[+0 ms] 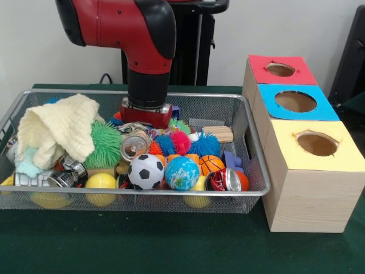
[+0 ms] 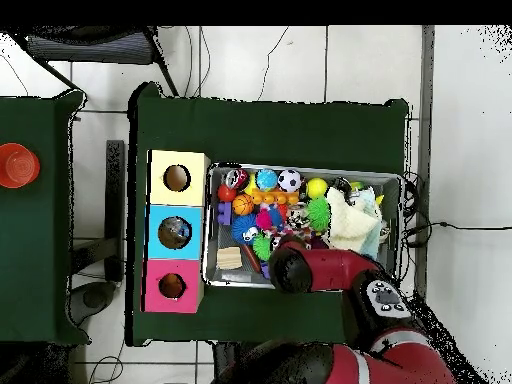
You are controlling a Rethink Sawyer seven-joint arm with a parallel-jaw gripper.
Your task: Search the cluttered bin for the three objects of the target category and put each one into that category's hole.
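Observation:
The wire mesh bin [image 1: 255,184] is heaped with clutter: a soccer ball [image 1: 145,171], a globe ball [image 1: 182,173], a small basketball [image 1: 211,164], yellow balls [image 1: 100,182], drink cans [image 1: 135,145], spiky rubber balls [image 1: 181,140], a wooden block [image 1: 219,134] and a cream cloth [image 1: 57,128]. My gripper [image 1: 146,121] is lowered into the bin's far middle, just behind an upturned can. Its tips are hidden by the clutter. In the overhead view the bin [image 2: 209,225] shows with my gripper [image 2: 290,266] over its near edge.
Three wooden boxes stand in a row right of the bin, each with a round hole in its top: red [image 1: 279,69], blue [image 1: 296,101] and yellow [image 1: 317,144]. A green cloth covers the table [image 1: 171,245]. A red object [image 2: 15,165] sits on a separate table.

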